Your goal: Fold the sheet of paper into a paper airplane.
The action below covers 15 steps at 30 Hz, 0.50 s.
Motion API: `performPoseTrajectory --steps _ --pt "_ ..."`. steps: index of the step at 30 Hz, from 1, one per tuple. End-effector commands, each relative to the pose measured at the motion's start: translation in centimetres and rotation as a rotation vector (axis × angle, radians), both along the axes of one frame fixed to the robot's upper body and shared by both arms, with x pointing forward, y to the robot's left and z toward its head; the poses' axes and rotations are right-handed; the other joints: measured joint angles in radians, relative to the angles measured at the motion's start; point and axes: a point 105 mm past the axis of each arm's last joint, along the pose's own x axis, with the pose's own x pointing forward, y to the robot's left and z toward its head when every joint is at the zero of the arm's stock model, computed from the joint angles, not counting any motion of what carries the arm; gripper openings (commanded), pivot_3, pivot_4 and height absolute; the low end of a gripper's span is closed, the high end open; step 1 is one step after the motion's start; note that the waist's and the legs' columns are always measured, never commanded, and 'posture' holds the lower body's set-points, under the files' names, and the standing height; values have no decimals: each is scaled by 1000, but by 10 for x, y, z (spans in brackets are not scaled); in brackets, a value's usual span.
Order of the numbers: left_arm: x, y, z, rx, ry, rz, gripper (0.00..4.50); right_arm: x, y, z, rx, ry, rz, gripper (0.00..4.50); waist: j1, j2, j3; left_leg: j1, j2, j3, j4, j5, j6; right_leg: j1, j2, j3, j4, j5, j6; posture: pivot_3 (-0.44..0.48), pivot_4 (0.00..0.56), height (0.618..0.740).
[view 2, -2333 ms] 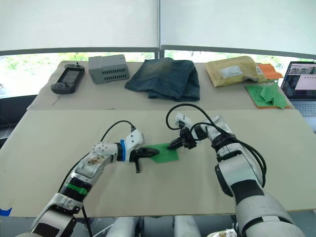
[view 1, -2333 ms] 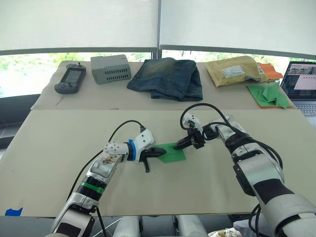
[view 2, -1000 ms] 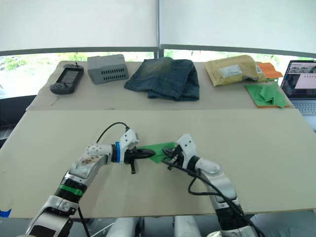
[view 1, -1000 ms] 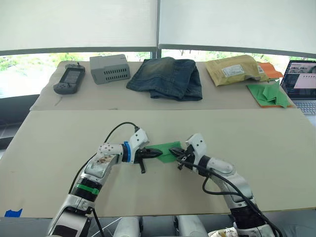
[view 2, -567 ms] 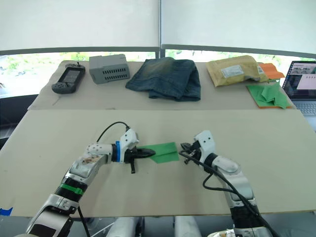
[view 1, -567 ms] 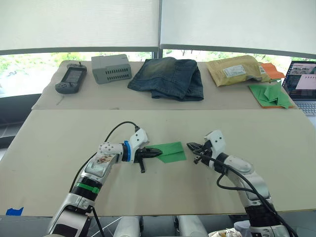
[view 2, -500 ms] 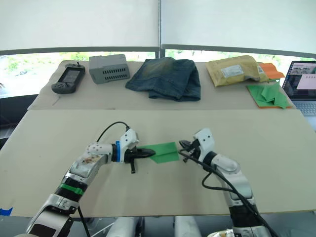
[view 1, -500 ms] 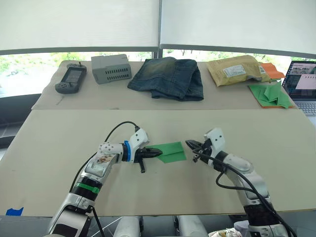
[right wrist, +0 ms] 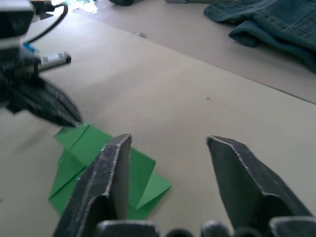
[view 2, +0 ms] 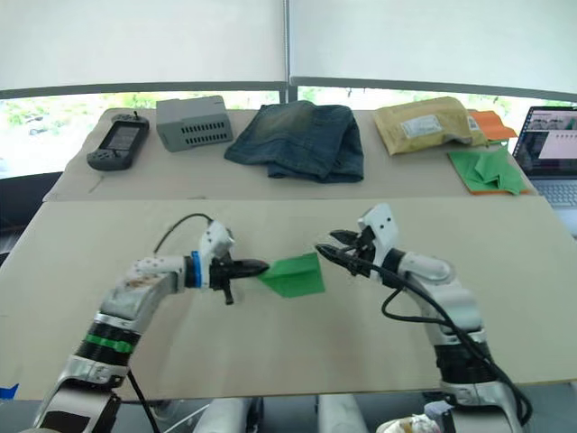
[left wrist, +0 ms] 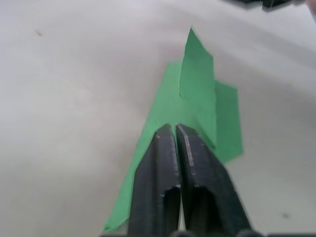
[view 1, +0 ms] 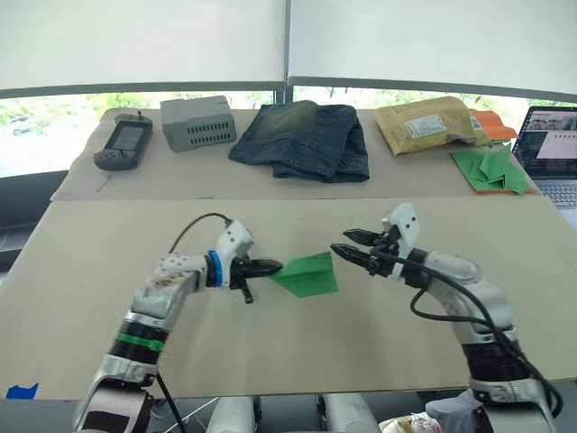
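From the head cameras: the left end effector (view 1: 268, 267) is closed and empty just above the pointed corner of the paper airplane (view 1: 309, 273), which sits out in the middle of the tan table (view 1: 379, 343). The paper looks partly folded, layered flaps, one edge lifted a bit. The right end effector (view 1: 347, 244) hangs just beside the paper's far edge, fingers spread apart, nothing between them, not touching the paper as far as I can see. Along the back of the table there's a handheld console (view 1: 123, 142), a grey box (view 1: 198, 123), folded jeans (view 1: 304, 139), a padded yellow mailer (view 1: 426, 125), a heap of green paper pieces (view 1: 489, 169) on something orange, and a laptop (view 1: 552, 137) at the right edge.

Left wrist cam: the two black fingers (left wrist: 159, 182) are pressed together just over the green paper's (left wrist: 197, 98) edge, and one flap stands up from the flat part behind them.

Right wrist cam: fingers (right wrist: 108, 177) wide apart, the green paper (right wrist: 98, 168) lying on the table beyond them, with the left end effector (right wrist: 74, 121) closed and empty just over its corner. The jeans (right wrist: 276, 22) show in the background.
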Motion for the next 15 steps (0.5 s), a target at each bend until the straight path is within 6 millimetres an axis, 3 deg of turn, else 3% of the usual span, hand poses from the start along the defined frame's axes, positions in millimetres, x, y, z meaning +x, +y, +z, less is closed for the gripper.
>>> performPoseTrajectory --steps 1,2,4,10,15 --pt "-12 14 35 -29 -43 -9 1491 -8 4 17 -49 -28 109 4052 -2 0 1 0 0 0 0 0 0 0 0 0 0 0 0 0 150 728" --pt "-15 17 38 -18 -49 -4 1824 -8 3 16 -67 -23 117 4392 -2 0 1 0 1 0 0 0 0 0 0 0 0 0 0 0 150 728" --pt "-23 28 39 28 -44 8 2448 -6 1 14 -78 4 140 4500 -2 0 1 0 0 1 0 0 0 0 0 0 -1 0 0 0 150 728" --pt "-38 47 31 99 -15 55 2448 5 1 -8 -120 106 208 4500 2 -2 2 1 1 2 0 0 0 0 0 0 -1 0 0 0 150 728" --pt "-45 47 18 124 8 71 2448 12 11 -16 -112 180 303 4500 4 -2 2 0 1 4 0 0 0 0 0 0 -1 0 -1 0 150 728"
